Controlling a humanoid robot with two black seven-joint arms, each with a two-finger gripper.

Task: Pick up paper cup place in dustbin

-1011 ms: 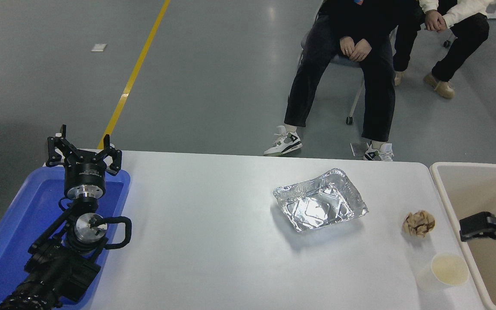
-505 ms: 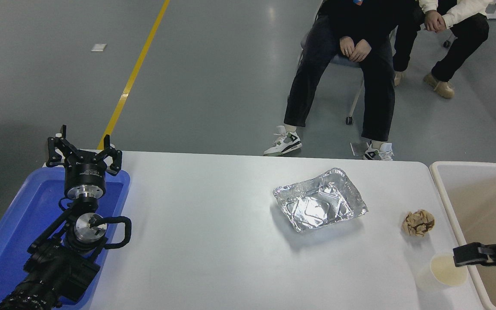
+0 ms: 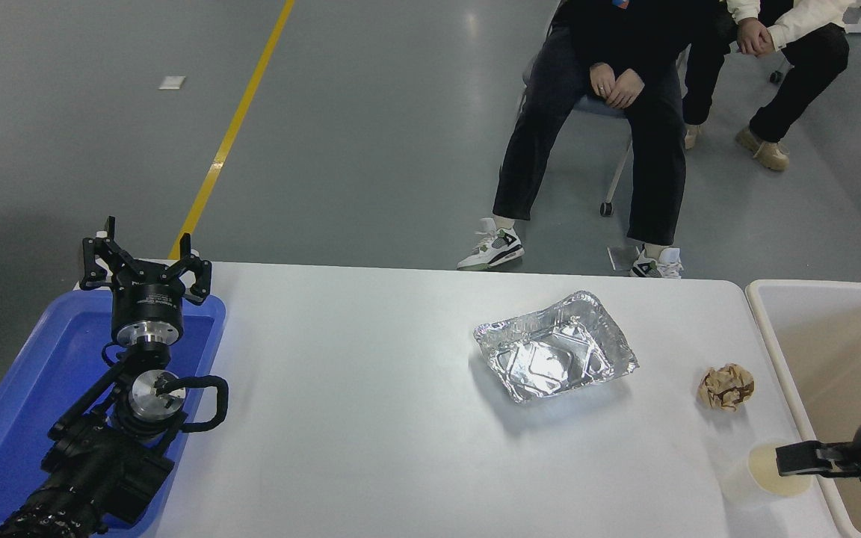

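right gripper (image 3: 780,460) reaches in from the dustbin (image 3: 767,329) side over the upright paper cup (image 3: 763,474) rim; finger state indeterminate; left gripper (image 3: 145,263) parked far off.

Grey glossy floor (image 3: 371,134), yellow floor line (image 3: 232,131), white table (image 3: 371,418), wheeled chair (image 3: 610,161)

Left arm rests at lower left, gripper (image 3: 145,258) spread open; right gripper (image 3: 800,458) reaches in from the right edge.
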